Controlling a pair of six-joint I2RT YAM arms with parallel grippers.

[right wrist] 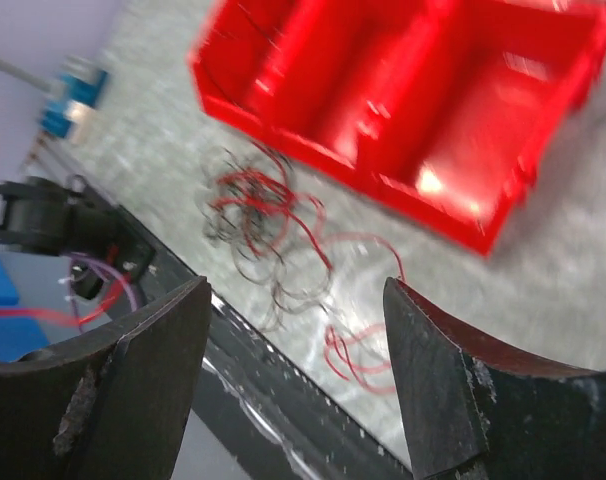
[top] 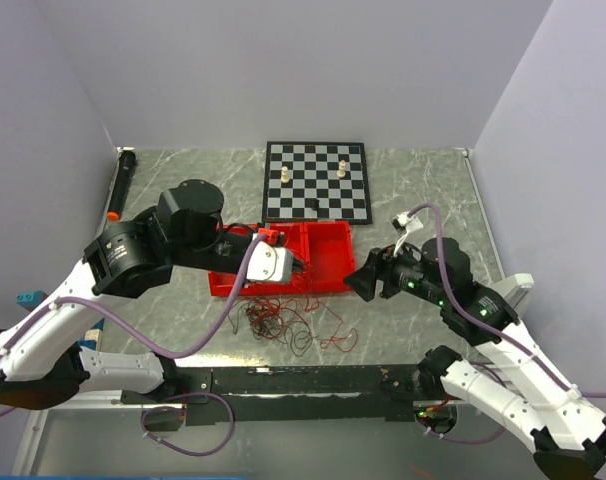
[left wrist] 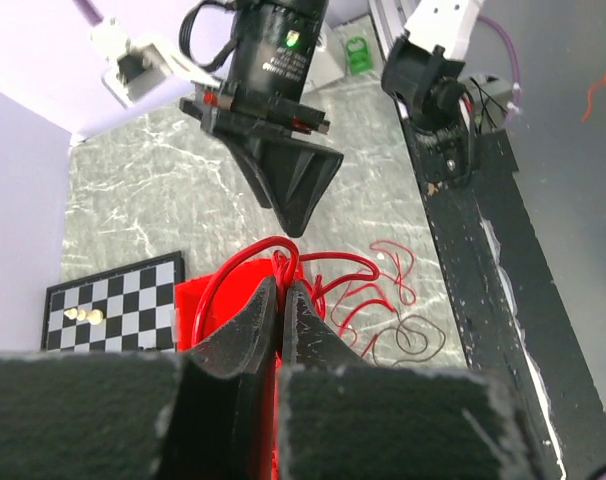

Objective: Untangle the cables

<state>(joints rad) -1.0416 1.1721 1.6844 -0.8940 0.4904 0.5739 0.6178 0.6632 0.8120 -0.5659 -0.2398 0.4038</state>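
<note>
The cables [top: 291,322], a loose tangle of thin red and dark wires, lie on the grey marbled surface [top: 413,180], just in front of the near wall of a red tray [top: 328,240] and between that tray and the black rail [top: 303,380] where the arms are mounted. The left claw [left wrist: 281,288] hangs over the near edge of the tray with its jaws pressed together on a red strand. In the left wrist view that strand arches up in a loop above the fingertips and runs down towards the rest of the tangle on the surface. The right claw [right wrist: 295,290] hovers just to the right of the tray, pointing towards it. Its jaws are spread wide with nothing between them, and its own camera looks down through the gap at the tangle and the tray, both a little blurred. The two claws are near each other but apart. Behind the tray a chessboard [top: 313,170] lies flat on the surface with a few small pieces standing on it.
</note>
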